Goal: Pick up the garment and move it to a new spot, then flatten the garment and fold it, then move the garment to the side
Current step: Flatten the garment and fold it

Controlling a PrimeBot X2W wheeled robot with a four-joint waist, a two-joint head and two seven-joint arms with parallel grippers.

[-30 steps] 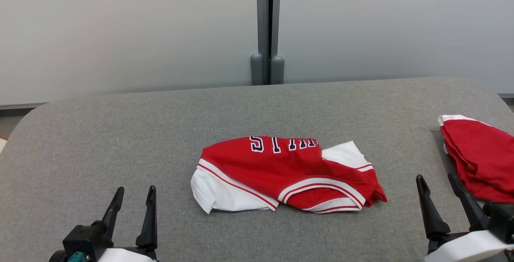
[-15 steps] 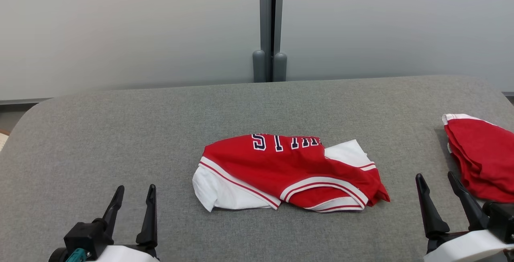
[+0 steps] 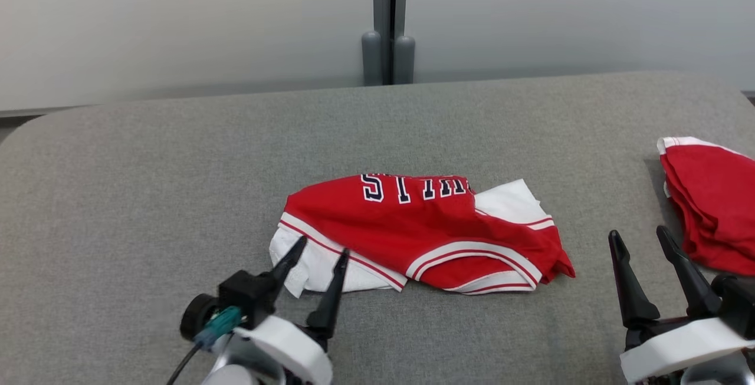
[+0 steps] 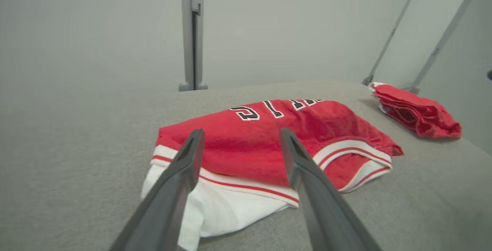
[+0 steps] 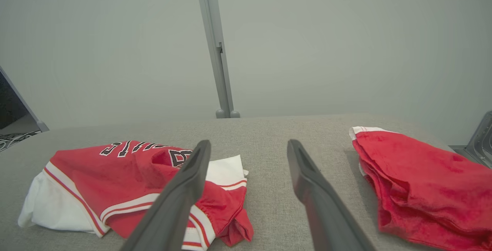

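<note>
**Left gripper (image 3: 322, 246) hanging open at the near-left corner of the garment (image 3: 424, 226)**

Both of the robot's grippers are spread wide with nothing between the fingers.

Taking the grey post (image 3: 386, 19) behind the table (image 3: 147, 184) as the reference, the garment lies rumpled on the table straight out in front of it, toward the robot. It's red sportswear with white trim and dark lettering (top or shorts, hard to call). Its long axis runs side to side, crosswise to the line from the post to the robot. A white flap sticks out at the end left of the post and a bunched red tip at the end right of it.

The left gripper sits on the robot's side of the cloth, left of the post line. Its fingertips are at that white flap and point up and right, across the striped hem. Whether they touch the fabric can't be told from these views.

The right gripper (image 3: 637, 233) waits well right of the post line, past the red tip and apart from it. A separate red pile (image 3: 714, 196) lies further right again.

So the left arm is clearly the nearer one. The pick-up looks barely begun, since nothing is lifted yet. The next move probably calls for a short push forward and down onto the white corner, then a pinch. With layers stacked there, it could easily catch only the top one.
</note>
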